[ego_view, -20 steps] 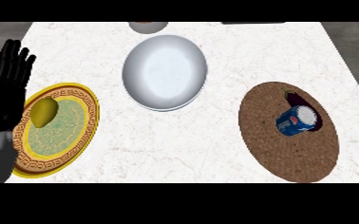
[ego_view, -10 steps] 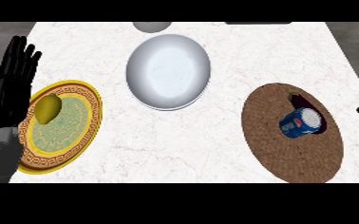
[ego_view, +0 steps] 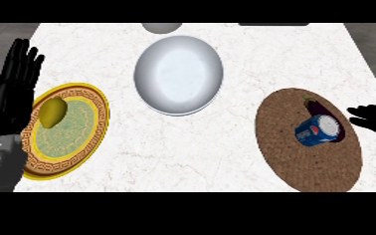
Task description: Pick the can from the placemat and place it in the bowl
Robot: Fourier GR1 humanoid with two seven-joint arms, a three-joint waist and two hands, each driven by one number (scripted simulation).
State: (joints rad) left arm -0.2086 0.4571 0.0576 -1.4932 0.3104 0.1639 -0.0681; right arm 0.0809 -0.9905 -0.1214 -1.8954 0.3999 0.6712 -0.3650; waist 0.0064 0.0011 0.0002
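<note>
A blue can (ego_view: pixel 319 131) stands upright on the brown woven placemat (ego_view: pixel 294 154) at the counter's right, a small dark eggplant (ego_view: pixel 316 106) just behind it on the same mat. Only the fingertips of the right hand (ego_view: pixel 363 116) show at the view's right edge, near the can and apart from it; whether that hand is spread or curled cannot be told. The white bowl (ego_view: pixel 178 74) sits mid-counter, well apart from the mat. At far left, a yellow-rimmed plate (ego_view: pixel 86 129) carries a yellow-green pear (ego_view: pixel 53 111). The left hand (ego_view: pixel 18 82) rests beside it, fingers straight and spread upward.
</note>
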